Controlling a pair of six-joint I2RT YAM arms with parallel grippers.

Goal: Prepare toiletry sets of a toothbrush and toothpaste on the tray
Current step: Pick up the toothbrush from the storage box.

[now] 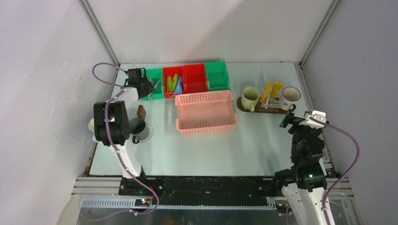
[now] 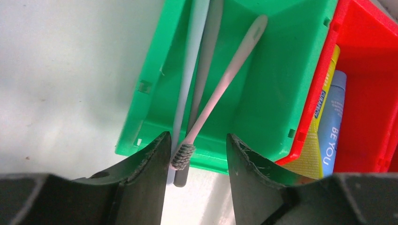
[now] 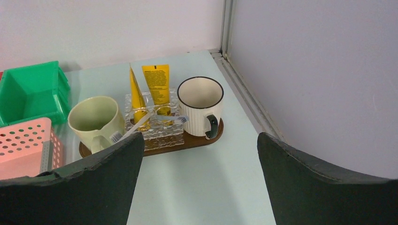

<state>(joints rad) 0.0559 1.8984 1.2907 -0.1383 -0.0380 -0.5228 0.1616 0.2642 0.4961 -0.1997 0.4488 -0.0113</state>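
The tray is a dark brown wooden oval at the far right of the table, well apart from the left arm. On it stand a smooth pale green mug at the left end and a ribbed white mug with a dark rim and handle at the right end. Between them is a knobbly clear glass holder with two glossy yellow tubes standing in it and a thin clear brush leaning out toward the pale green mug. The right gripper hangs near that tray, its matte black jaws spread wide with nothing between them. At the far left, the left gripper reaches into a glossy green plastic bin where slim matte brushes lie crossed. The grey bristle head of a pale brush sits between the rough-edged jaws, which stand partly apart, the head close to the left one with a gap on the other side. Beside it a red bin holds a blue tube and two flat yellow tubes, all cut off by the bin wall and the jaw. A pink lattice basket lies mid-table. A dark mug by the left arm is partly hidden behind it; the brush ends near the jaws are also covered.
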